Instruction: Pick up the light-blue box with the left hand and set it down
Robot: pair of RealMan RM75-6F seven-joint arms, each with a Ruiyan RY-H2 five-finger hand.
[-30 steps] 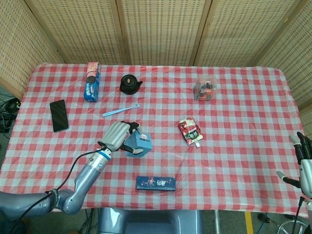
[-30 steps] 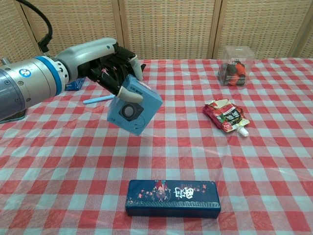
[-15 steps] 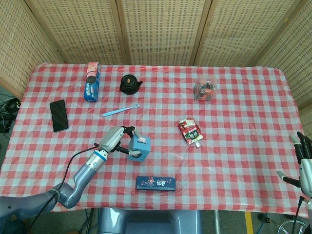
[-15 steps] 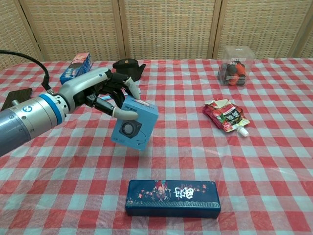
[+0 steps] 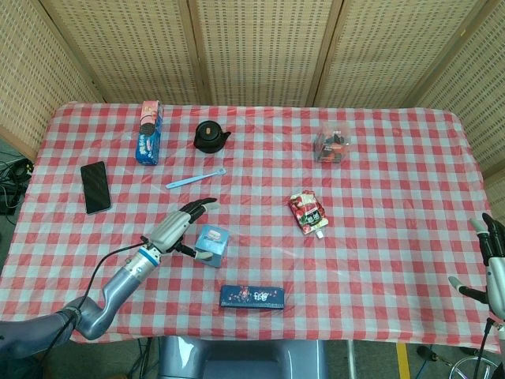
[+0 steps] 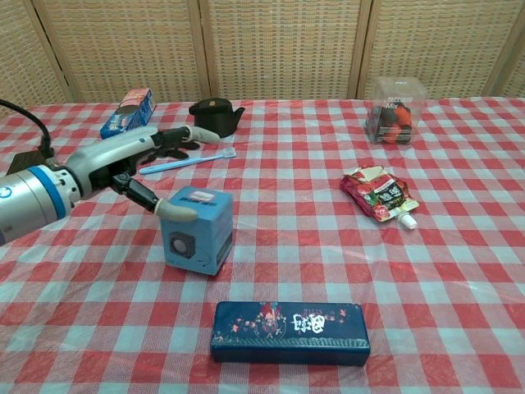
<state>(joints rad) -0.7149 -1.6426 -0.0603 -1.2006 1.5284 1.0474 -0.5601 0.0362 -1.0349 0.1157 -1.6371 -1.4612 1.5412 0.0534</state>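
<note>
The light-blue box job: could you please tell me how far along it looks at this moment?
Nearly finished. The light-blue cardboard box stands upright on the red-checked tablecloth, beyond the dark-blue rectangular case, so the set-down looks done. In hand: the left hand has its fingers spread, the thumb tip at the box's top edge; whether it touches is unclear. Left: drawing that hand clear. The right hand waits at the table's edge.

Bright even light, soft shadows, sharp focus, no glare.
</note>
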